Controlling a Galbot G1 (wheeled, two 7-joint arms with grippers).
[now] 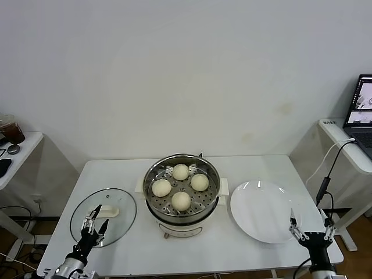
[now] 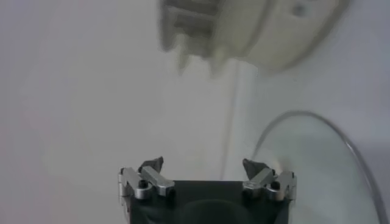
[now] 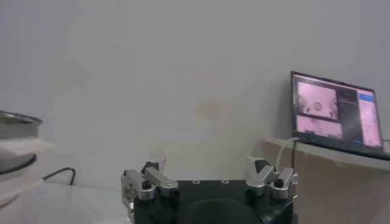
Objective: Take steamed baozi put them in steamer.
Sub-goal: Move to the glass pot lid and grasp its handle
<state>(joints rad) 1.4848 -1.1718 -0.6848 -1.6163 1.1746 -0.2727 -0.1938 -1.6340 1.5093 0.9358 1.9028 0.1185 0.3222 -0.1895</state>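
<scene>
The steel steamer (image 1: 152, 174) with white handles stands mid-table. Several cream-white baozi lie on its perforated tray: one at the back (image 1: 181, 171), one on the left (image 1: 161, 188), one on the right (image 1: 199, 182) and one at the front (image 1: 181, 200). My left gripper (image 1: 96, 219) is open and empty, low at the front left above the glass lid (image 1: 119, 224). My right gripper (image 1: 312, 225) is open and empty at the front right, beside the white plate (image 1: 260, 210). The steamer's base (image 2: 268, 36) shows blurred in the left wrist view, and its edge (image 3: 15, 143) in the right wrist view.
The glass lid with its white handle (image 1: 104, 213) lies left of the steamer; its rim (image 2: 341, 137) shows in the left wrist view. A laptop (image 1: 361, 110) sits on a side table at the right, with a cable (image 1: 325, 174) hanging. A small side table (image 1: 14, 152) stands at the left.
</scene>
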